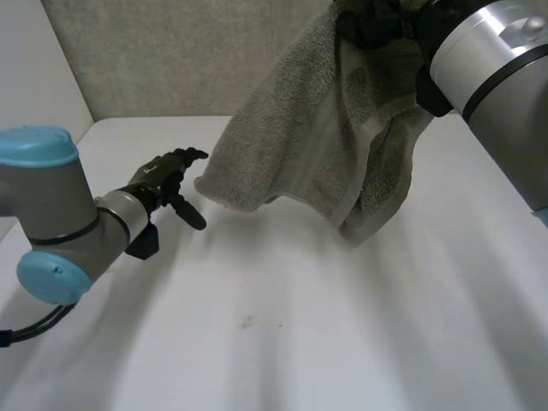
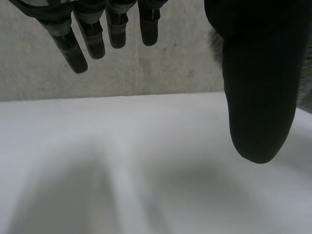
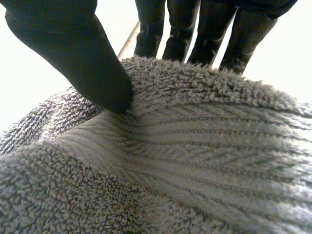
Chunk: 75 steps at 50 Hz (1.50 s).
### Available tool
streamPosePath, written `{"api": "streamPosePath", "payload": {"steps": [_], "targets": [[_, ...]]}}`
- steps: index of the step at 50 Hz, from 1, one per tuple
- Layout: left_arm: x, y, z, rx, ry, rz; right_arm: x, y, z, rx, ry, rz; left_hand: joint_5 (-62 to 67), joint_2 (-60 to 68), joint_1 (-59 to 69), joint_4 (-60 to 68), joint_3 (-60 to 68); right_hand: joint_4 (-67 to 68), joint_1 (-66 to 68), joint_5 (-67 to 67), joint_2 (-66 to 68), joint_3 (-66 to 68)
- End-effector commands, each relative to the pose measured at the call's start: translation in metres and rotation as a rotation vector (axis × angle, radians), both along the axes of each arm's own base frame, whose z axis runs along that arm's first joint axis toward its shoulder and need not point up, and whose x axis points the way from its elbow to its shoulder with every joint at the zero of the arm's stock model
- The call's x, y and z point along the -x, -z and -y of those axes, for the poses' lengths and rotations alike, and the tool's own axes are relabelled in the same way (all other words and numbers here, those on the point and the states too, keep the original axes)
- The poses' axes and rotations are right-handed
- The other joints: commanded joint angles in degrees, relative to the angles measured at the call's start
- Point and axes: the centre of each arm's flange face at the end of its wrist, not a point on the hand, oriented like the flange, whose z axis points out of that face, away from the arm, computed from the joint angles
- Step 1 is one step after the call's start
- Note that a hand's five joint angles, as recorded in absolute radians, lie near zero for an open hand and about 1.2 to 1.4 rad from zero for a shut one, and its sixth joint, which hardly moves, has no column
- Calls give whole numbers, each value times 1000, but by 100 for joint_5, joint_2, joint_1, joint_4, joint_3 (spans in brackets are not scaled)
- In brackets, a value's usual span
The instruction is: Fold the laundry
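Towel [image 1: 308,145] hangs in the air from the right hand [image 1: 377,26], over the far side of the table [image 1: 300,342]. Its top runs off the head view, and the hand there is half buried in folds and cut off, so the grip is hard to read from that side. The right wrist view settles it: the thumb [image 3: 73,53] presses into the towel [image 3: 195,161] against the fingers [image 3: 209,29] behind the fold, pinching it. Which edge or corner is held cannot be told, nor whether the lowest folds touch the table.

The left hand [image 1: 163,180] sits near the towel's lower corner, apart from it, relaxed and holding nothing. Its wrist view shows straight fingers [image 2: 73,44] and thumb [image 2: 258,87] spread wide above the table [image 2: 122,146], with a fuzzy sliver of towel [image 2: 306,90] past the thumb.
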Motion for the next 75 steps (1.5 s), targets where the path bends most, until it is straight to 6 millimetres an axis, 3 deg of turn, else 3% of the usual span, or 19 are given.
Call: {"api": "streamPosePath", "payload": {"steps": [1,12,15,16,17,23,27,29,32,39,43,50,56,57,59,61,66,70,75], "targets": [[9,15,-2,-136,30,-243,1,-3,-20,-3,-41,-10,-91,93,30,73,81,1198,2578,1564,1261,1229],[33,20,-31,-465,276,-551,2,25,-15,-66,-23,-65,246,429,367,409,417,1198,2578,1564,1261,1229],[37,22,-39,-499,297,-564,4,33,-12,-80,-11,-81,1524,1707,1645,1688,1695,1198,2578,1564,1261,1229],[39,23,-41,-504,299,-570,4,37,-11,-89,-10,-84,3073,3256,3194,3236,3244,1198,2578,1564,1261,1229],[41,24,-43,-507,301,-571,4,37,-11,-89,-10,-84,6469,6652,6590,6632,6640,1198,2578,1564,1261,1229],[40,21,-40,-462,247,-558,2,58,-7,-132,-10,-103,6871,7054,6992,7035,7042,1198,2578,1564,1261,1229],[28,-1,-28,-299,109,-521,7,72,15,-158,31,-107,6871,7054,6992,7035,7042,1198,2578,1564,1261,1229],[22,-12,-24,-209,68,-476,27,81,48,-176,115,-102,6871,7054,6992,7035,7042,1198,2578,1564,1261,1229],[8,-30,-22,-45,9,-342,34,91,70,-201,148,-106,6871,7054,6992,7035,7042,1198,2578,1564,1261,1229],[12,-84,-66,244,110,-115,30,116,93,-268,160,-138,6871,7054,6992,7035,7042,1198,2578,1564,1261,1229],[21,-96,-89,282,161,-115,24,137,113,-303,167,-152,6871,7054,6992,7035,7042,1198,2578,1564,1261,1229],[36,-71,-107,238,222,-53,16,167,140,-317,182,-168,6871,7054,6992,7035,7042,1198,2578,1564,1261,1229],[54,-15,-102,202,229,162,14,216,162,-373,236,-217,6871,7054,6992,7035,7042,1198,2578,1564,1261,1229],[56,-3,-96,210,213,222,14,216,162,-373,236,-217,6871,7054,6992,7035,7042,1198,2578,1564,1261,1229],[58,8,-91,209,205,266,16,230,160,-388,258,-300,6871,7054,6992,7035,7042,-4245,-2866,-3880,-4183,-4215],[60,16,-88,212,205,302,14,228,155,-384,264,-339,6871,7054,6992,7035,7042,-5802,-4422,-5436,-5739,-5771],[65,13,-79,245,196,314,25,199,133,-407,299,-375,6871,7054,6992,7035,7042,-5802,-4422,-5436,-5739,-5771],[66,9,-78,257,192,308,41,171,92,-436,301,-352,6871,7054,6992,7035,7042,-5802,-4422,-5436,-5739,-5771],[69,-2,-73,286,185,293,54,165,58,-478,296,-298,6871,7054,6992,7035,7042,-5802,-4422,-5436,-5739,-5771]]}}
